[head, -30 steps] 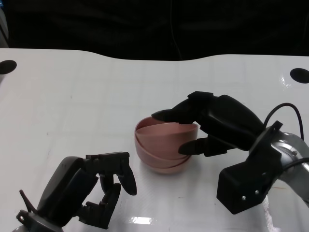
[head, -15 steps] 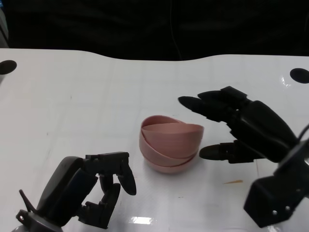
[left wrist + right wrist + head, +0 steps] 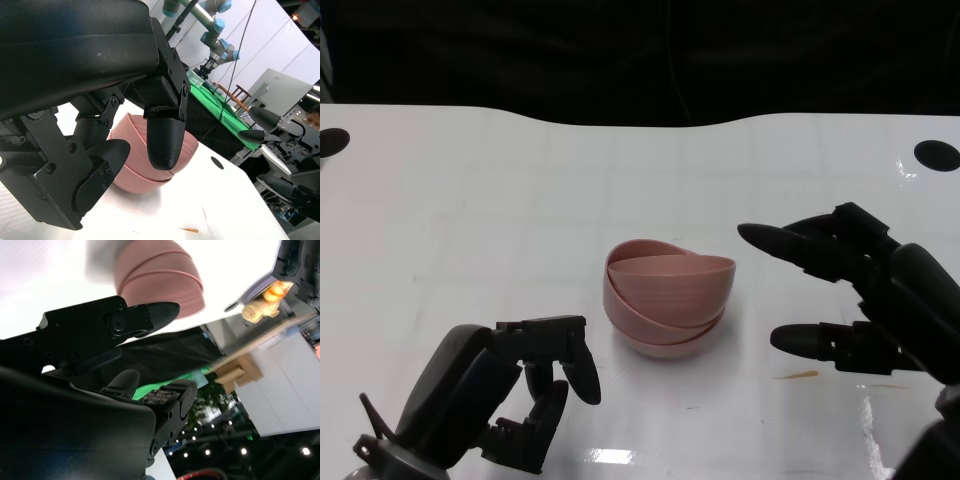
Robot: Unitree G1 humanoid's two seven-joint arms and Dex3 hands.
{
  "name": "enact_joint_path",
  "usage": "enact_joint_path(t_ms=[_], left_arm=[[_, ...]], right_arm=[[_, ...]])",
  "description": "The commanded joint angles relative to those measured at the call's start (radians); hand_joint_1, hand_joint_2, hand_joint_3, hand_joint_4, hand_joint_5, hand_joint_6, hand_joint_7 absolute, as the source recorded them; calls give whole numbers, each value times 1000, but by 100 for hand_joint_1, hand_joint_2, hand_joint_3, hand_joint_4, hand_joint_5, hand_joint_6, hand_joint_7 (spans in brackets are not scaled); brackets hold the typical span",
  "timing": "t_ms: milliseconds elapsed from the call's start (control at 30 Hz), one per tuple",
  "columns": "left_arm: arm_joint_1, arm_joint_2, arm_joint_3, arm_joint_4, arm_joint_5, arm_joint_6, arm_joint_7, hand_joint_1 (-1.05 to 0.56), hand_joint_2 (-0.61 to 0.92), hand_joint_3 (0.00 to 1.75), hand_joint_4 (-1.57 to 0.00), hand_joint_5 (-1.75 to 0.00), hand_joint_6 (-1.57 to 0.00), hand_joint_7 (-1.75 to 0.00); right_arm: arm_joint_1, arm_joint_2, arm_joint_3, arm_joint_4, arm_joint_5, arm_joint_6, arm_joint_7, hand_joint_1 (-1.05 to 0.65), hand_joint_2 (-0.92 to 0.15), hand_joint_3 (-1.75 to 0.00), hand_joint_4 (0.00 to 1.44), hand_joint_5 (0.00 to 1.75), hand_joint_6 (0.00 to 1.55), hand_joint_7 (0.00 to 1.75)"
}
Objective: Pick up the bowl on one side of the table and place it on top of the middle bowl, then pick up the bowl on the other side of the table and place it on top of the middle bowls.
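Note:
A stack of pink bowls (image 3: 666,296) sits on the white table (image 3: 500,200) near its middle; the top bowl lies tilted in the ones below. The same stack of pink bowls (image 3: 145,162) shows behind the fingers in the left wrist view, and as pink bowls (image 3: 160,275) in the right wrist view. My right hand (image 3: 865,295) hovers to the right of the stack, fingers spread, holding nothing and clear of the bowls. My left hand (image 3: 510,395) rests at the lower left with fingers curled in, empty.
Two dark round holes mark the table's far corners, one on the left (image 3: 332,141) and one on the right (image 3: 936,155). A small orange streak (image 3: 800,375) lies on the table by my right hand. The table's far edge meets a dark backdrop.
My right hand has let go of the top bowl and drawn back to the right, fingers spread. The bowl stays on the stack. My left hand has not moved.

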Motion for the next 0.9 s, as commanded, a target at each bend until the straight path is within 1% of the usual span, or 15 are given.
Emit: enact_joint_path(t_ms=[33,67,200,233,267,300,333,367,400,467,600,667,700,767,900], left_arm=[[-1,22,10,12,-13,-15,-7,4,18,164,-90,-168,-84,-147],[-1,23,10,13,-14,-15,-7,4,18,164,-90,-168,-84,-147],[0,26,10,13,-15,-16,-7,4,18,164,-90,-168,-84,-147],[2,29,13,17,-19,-17,-8,4,18,164,-90,-168,-84,-147],[4,31,15,19,-24,-17,-10,5,18,164,-90,-167,-84,-147],[6,33,16,18,-26,-13,-13,5,18,163,-90,-167,-84,-147],[8,35,17,16,-26,-9,-15,4,18,163,-90,-167,-84,-147],[10,37,17,14,-27,-6,-16,4,18,163,-90,-167,-84,-147],[11,38,17,14,-29,-6,-17,4,19,163,-90,-167,-84,-147],[12,38,17,15,-33,-8,-18,5,19,162,-90,-167,-84,-147],[22,40,20,7,-34,1,-18,5,19,161,-90,-167,-84,-146],[23,40,20,5,-36,2,-19,5,19,161,-90,-167,-84,-146],[27,42,21,1,-39,6,-25,5,20,161,-89,-167,-84,-146],[31,44,21,-5,-43,13,-32,5,20,160,-89,-167,-84,-146],[33,43,23,-8,-46,16,-38,5,21,160,-89,-167,-84,-146]], right_arm=[[82,16,-26,-23,64,-59,-19,-20,-90,-14,31,119,61,48],[86,19,-29,-24,67,-63,-17,-18,-89,-16,33,121,58,59],[97,32,-36,-21,78,-78,-13,-15,-87,-19,38,123,56,72],[128,51,-38,-18,108,-102,-24,-14,-86,-20,39,123,55,75],[152,68,-40,-13,133,-122,-31,2,-66,-63,56,134,66,94],[170,83,-40,-7,156,-138,-36,7,-46,-102,63,138,69,104],[181,97,-41,-1,170,-149,-39,11,-34,-123,68,142,72,110],[185,107,-43,2,173,-153,-39,15,-26,-139,72,146,74,116],[188,116,-46,5,171,-158,-41,17,-23,-146,74,149,76,119],[190,127,-52,10,165,-166,-41,19,-21,-152,78,153,78,123],[189,135,-57,21,156,-177,-32,21,-20,-156,87,157,84,128],[189,136,-59,21,154,-177,-28,21,-19,-157,89,157,85,129],[188,133,-56,21,158,-174,-19,23,-18,-160,92,158,87,129],[187,130,-53,22,164,-169,-7,29,-11,-172,100,162,94,132],[187,133,-56,22,166,-169,1,31,-9,-174,102,163,95,132]])
